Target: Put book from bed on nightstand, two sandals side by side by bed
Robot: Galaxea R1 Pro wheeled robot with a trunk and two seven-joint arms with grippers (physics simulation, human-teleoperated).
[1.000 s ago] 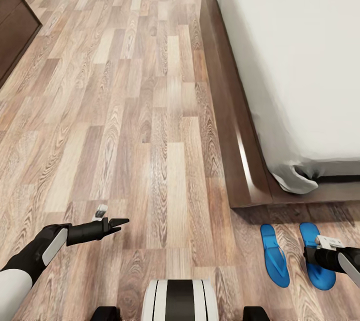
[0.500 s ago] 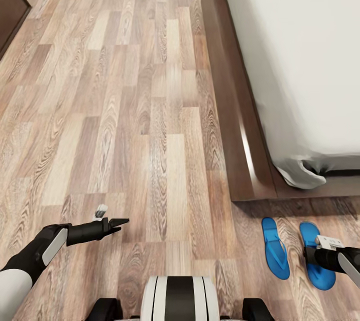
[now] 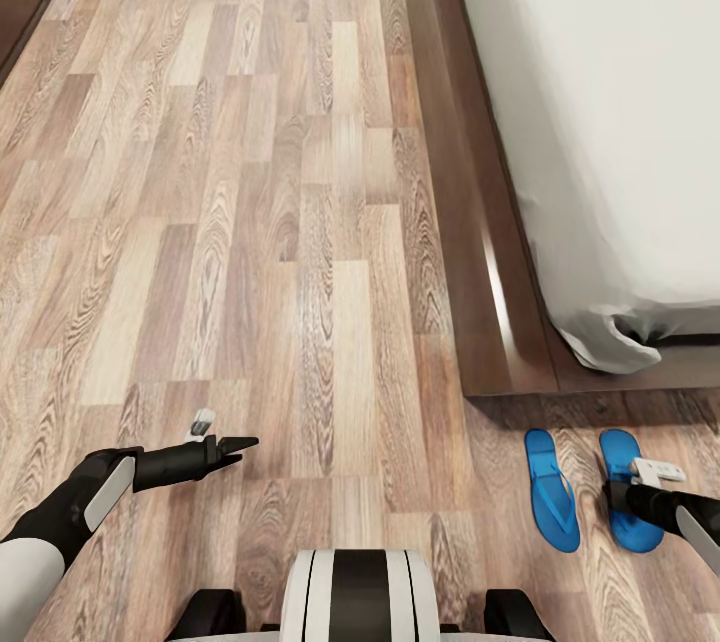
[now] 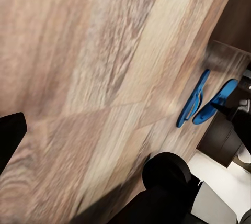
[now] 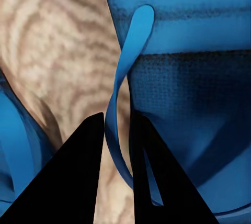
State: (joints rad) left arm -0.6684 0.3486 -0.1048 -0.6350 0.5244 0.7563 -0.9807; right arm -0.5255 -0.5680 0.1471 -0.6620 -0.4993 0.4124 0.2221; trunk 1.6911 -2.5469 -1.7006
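Sandals (image 3: 552, 490) lie side by side on the floor (image 3: 300, 222) by the bed (image 3: 500, 302) corner. Your right fingers (image 5: 117, 177) pinch one sandal's strap (image 5: 123, 88). Left gripper (image 3: 240, 444) hovers, fingers apart.

Light multi-tone wood plank floor (image 3: 250, 222) is spreading ahead of and beneath the left tool. A dark wooden dresser (image 3: 18, 7) corner is showing far ahead of it, to its left. Even lighting is casting soft shadows.
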